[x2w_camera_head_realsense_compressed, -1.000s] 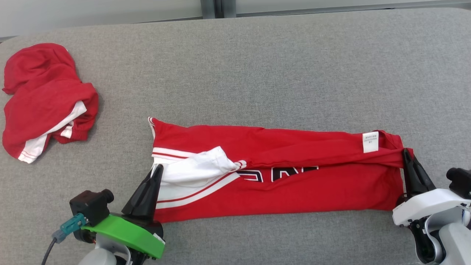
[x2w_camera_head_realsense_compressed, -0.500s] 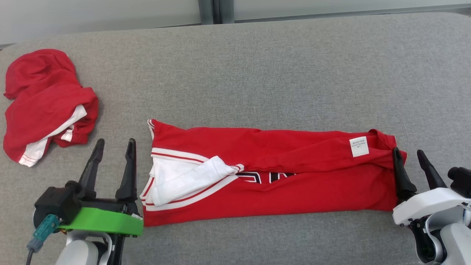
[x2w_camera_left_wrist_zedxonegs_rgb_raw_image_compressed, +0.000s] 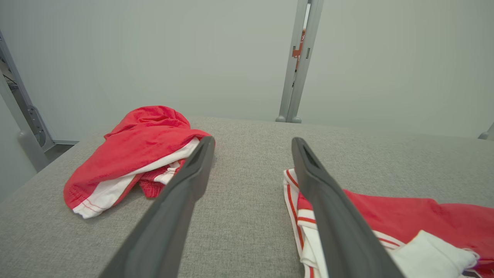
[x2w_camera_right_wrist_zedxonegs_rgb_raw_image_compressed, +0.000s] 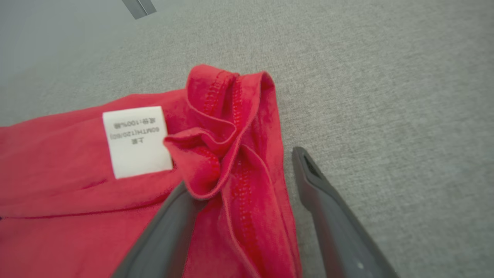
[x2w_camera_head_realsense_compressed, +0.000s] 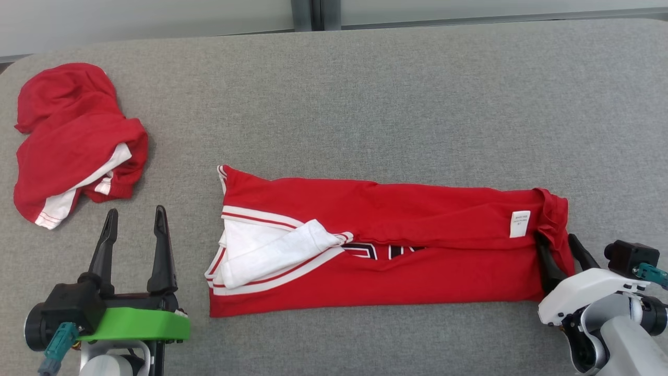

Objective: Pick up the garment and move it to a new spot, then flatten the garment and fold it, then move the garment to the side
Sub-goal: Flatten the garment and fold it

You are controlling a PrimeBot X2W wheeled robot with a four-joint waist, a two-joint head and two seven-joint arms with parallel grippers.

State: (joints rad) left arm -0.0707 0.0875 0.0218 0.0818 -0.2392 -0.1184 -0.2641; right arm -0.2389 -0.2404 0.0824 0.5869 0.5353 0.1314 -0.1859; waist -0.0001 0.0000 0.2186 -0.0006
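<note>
The garment (x2w_camera_head_realsense_compressed: 386, 235), a red shirt with white trim, lies on the grey table (x2w_camera_head_realsense_compressed: 396, 104) as a long strip, a white sleeve turned over at its left end and a white label (x2w_camera_head_realsense_compressed: 520, 224) near its right end. My left gripper (x2w_camera_head_realsense_compressed: 135, 210) is open, left of the garment and apart from it; in the left wrist view it (x2w_camera_left_wrist_zedxonegs_rgb_raw_image_compressed: 252, 141) is empty, with the garment (x2w_camera_left_wrist_zedxonegs_rgb_raw_image_compressed: 405, 216) to its right. My right gripper (x2w_camera_head_realsense_compressed: 557, 241) is open at the right hem. In the right wrist view its (x2w_camera_right_wrist_zedxonegs_rgb_raw_image_compressed: 241, 170) jaws straddle the bunched hem (x2w_camera_right_wrist_zedxonegs_rgb_raw_image_compressed: 231, 116), one fingertip hidden under the fold.
A second red and white garment (x2w_camera_head_realsense_compressed: 73, 141) lies crumpled at the table's back left, also seen in the left wrist view (x2w_camera_left_wrist_zedxonegs_rgb_raw_image_compressed: 135, 150). A pale wall with a metal post (x2w_camera_head_realsense_compressed: 308, 8) runs behind the far edge. The table's left corner is rounded.
Both grippers opened and let go of the garment's ends. My left gripper drew away to the left, and the right one moved down slightly. The hem slumped onto the table.
</note>
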